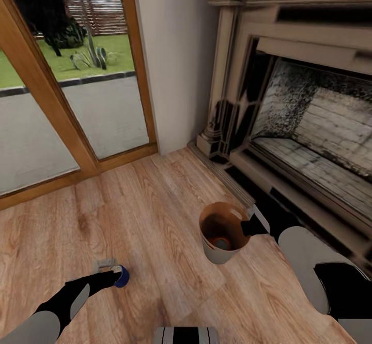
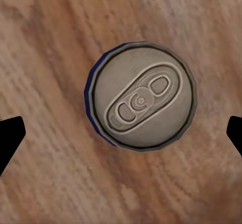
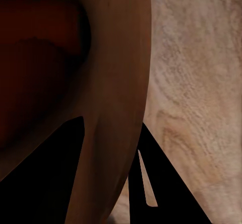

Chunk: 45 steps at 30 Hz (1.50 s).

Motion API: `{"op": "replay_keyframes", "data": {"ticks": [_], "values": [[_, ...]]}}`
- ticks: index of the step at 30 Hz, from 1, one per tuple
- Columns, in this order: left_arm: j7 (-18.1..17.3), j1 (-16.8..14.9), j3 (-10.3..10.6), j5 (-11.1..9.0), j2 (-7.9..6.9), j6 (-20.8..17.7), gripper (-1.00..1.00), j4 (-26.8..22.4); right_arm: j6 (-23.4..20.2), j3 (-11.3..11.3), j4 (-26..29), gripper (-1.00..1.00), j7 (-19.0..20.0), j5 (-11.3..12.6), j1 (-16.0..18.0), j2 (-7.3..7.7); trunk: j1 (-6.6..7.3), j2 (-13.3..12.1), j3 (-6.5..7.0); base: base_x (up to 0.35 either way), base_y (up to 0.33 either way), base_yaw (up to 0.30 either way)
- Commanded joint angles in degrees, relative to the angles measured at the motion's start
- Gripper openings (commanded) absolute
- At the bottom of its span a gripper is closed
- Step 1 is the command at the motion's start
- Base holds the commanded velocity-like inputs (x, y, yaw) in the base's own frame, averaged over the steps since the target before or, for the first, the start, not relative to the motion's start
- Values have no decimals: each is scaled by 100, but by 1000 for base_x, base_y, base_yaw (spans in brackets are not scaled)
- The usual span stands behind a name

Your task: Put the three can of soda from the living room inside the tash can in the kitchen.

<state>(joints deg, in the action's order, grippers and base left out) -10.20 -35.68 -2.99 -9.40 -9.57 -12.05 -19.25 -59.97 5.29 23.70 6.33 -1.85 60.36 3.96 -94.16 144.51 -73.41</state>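
Above the blue can (image 2: 142, 97) the left gripper (image 2: 121, 133) spreads wide; right gripper (image 3: 108, 178) pinches bin wall (image 3: 118, 82).

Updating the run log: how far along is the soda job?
Done: one orange can already lies in the bin, whose rim the right gripper pinches. In hand: the left gripper is open above the upright blue can on the floor, not yet closed on it. Left: grab it, bin it, find the third can, get the bin to the kitchen.

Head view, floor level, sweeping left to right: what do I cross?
Left gripper → dark blue can standing on the plank floor → trash can with an orange can inside → right gripper on its rim → fireplace.
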Motion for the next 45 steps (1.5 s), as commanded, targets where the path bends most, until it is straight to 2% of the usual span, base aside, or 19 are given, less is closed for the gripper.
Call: {"op": "replay_keyframes", "data": {"ticks": [1,30,35,45], "values": [[0,0,1,0,1,0,100,-3,-3,-11,3,-100,6,115,3,-1,-1,2,-22,0,0,0],[-67,9,35,9,43,9,100,-53,-3,0,3,-100,0,114,7,-18,-1,2,-22,72,0,0],[-73,9,34,9,43,9,100,-53,-3,179,3,-100,0,115,5,-18,-1,2,-22,0,0,0],[-76,9,43,9,43,9,100,-53,-3,252,3,-100,0,115,7,-18,-27,16,-244,0,0,0]]}}
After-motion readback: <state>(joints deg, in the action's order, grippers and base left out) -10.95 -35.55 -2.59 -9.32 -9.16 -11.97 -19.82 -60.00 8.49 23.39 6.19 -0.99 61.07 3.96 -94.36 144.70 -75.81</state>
